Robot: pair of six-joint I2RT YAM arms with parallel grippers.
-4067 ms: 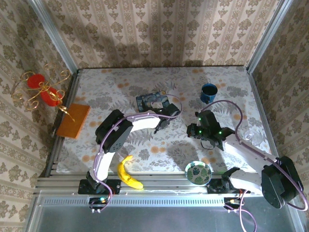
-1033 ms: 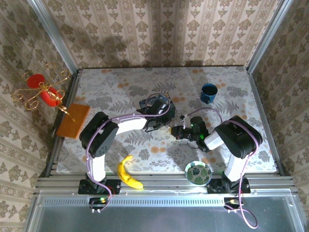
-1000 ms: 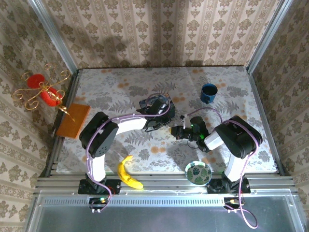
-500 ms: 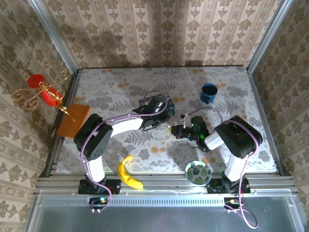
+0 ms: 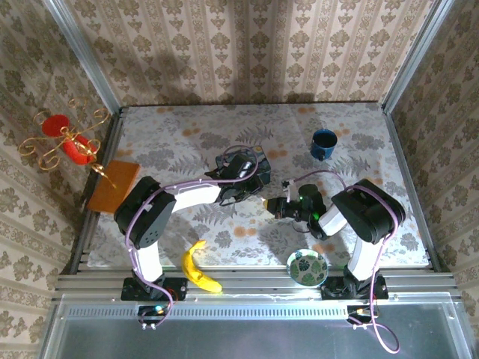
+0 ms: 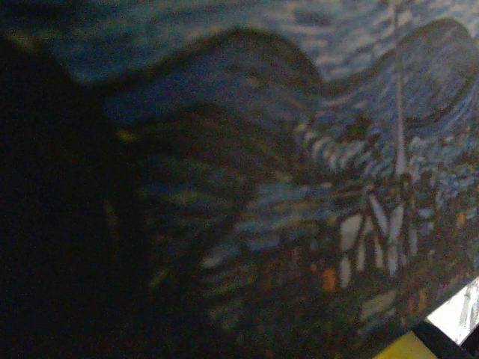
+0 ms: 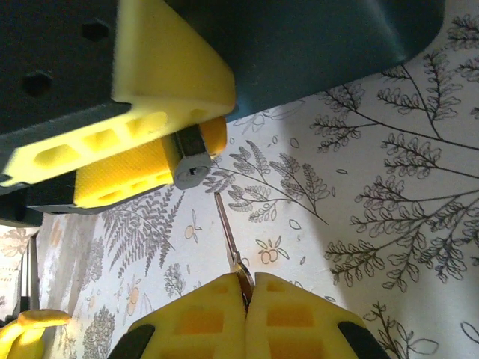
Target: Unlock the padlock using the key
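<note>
padlock (image 7: 193, 163): clamped in my left gripper (image 7: 196, 142), above the table's (image 5: 352, 127) middle, well off every edge.
key (image 7: 227, 228): pinched in my closed right gripper (image 7: 245, 290), tip just beside the padlock.

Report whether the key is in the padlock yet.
Out. In the right wrist view the key, pinched in the shut right tool, points at the padlock, its tip just short of it.

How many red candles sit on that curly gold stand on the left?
2. The far red candle sits at the back end of the curly gold wire stand, left of the table; the near red candle is beside the flat orange board. None seems hidden.
</note>
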